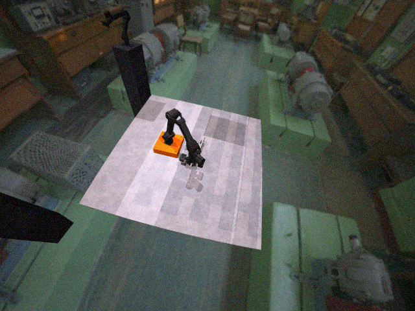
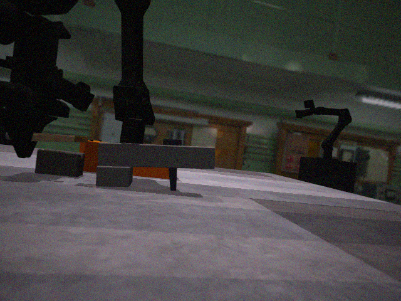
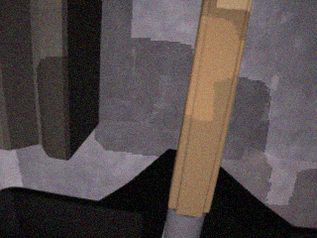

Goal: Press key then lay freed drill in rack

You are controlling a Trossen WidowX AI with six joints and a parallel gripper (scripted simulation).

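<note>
My gripper (image 1: 187, 161) (image 2: 22, 143) is shut on the drill (image 2: 58, 138) (image 3: 210, 109), a long tan bar with a grey end. It holds the drill level, a little above the table, at the far left of the exterior view. In the wrist view the drill runs up the middle over the grey table top. A grey block (image 2: 59, 162) (image 3: 54, 99) lies just under and beside the drill. A long grey bar (image 2: 155, 155) rests on a small grey block (image 2: 113, 175) and a thin dark leg (image 2: 173, 179). A small dark piece (image 2: 171, 142) sits on top of that bar.
The arm stands on an orange base (image 1: 168, 144) (image 2: 89, 154) behind the grey pieces. A tall black post (image 1: 132, 76) with a second small arm stands at the table's far corner; it also shows in the exterior view (image 2: 327, 173). The table edge (image 1: 167, 227) runs along the front.
</note>
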